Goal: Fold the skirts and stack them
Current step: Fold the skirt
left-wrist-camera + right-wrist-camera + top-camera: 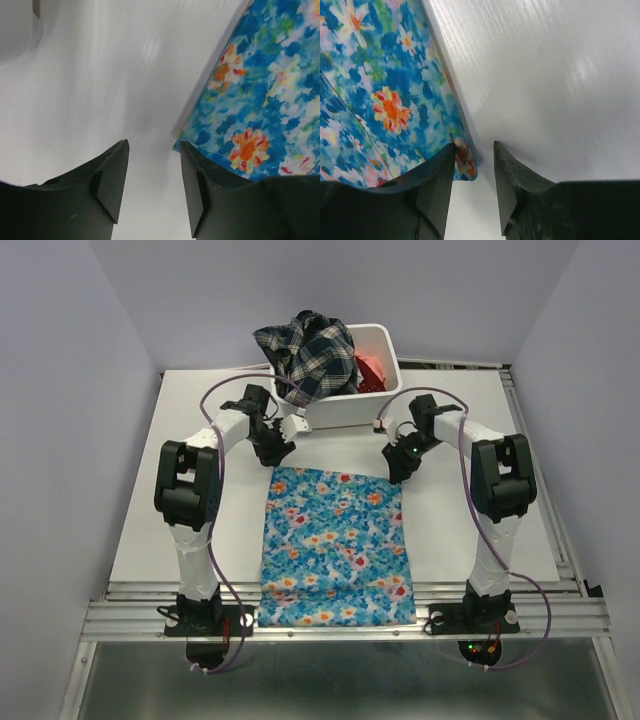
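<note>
From above, the blue flowered skirt (335, 545) lies flat on the table (200, 530), just in front of the white bin (345, 410). A plaid skirt (305, 355) and a coral-red skirt (372, 370) sit in the bin. The left gripper (283, 445) and right gripper (398, 462) hang over the blue skirt's two corners nearest the bin.

The left wrist view shows the fingers apart, holding nothing. A corner lies just beside one finger.

The right wrist view shows the fingers apart too. A corner pokes into the gap but is not pinched.

The cloth looks soft, light and floppy, so pinching both bin-side corners seems best.
</note>
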Robot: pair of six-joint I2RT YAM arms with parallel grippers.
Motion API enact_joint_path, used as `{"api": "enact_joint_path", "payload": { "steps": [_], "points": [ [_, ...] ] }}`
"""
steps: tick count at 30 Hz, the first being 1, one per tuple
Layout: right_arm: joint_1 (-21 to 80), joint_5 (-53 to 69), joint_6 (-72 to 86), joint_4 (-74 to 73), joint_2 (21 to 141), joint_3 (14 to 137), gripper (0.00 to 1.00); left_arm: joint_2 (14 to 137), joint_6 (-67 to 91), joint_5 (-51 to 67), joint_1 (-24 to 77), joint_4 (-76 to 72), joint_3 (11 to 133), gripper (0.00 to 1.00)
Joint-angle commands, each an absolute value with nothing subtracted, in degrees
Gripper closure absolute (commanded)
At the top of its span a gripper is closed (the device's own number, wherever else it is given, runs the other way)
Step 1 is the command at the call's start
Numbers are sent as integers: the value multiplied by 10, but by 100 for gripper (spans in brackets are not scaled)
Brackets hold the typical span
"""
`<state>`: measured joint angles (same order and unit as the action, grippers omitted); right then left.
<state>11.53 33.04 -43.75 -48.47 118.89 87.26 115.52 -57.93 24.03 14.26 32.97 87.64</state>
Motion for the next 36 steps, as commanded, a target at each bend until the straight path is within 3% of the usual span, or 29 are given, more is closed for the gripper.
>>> {"api": "enact_joint_path", "payload": {
  "steps": [1, 8, 13, 21, 23, 36],
  "points": [
    [111, 338, -450, -473, 1198, 879, 59, 1156, -599, 272, 144, 329, 860, 44],
    [111, 339, -454, -467, 1191, 868, 63, 1158, -616, 280, 144, 327, 822, 45],
    [111, 345, -457, -466, 1187, 863, 74, 1162, -613, 277, 144, 322, 813, 50],
    [111, 353, -447, -466, 1163, 857, 99, 1142, -607, 291, 144, 324, 810, 78],
    [111, 352, -445, -463, 1154, 857, 99, 1132, -610, 294, 144, 328, 808, 100],
    [106, 296, -411, -410, 1075, 857, 99, 965, -537, 286, 128, 210, 731, 100]
  ]
}}
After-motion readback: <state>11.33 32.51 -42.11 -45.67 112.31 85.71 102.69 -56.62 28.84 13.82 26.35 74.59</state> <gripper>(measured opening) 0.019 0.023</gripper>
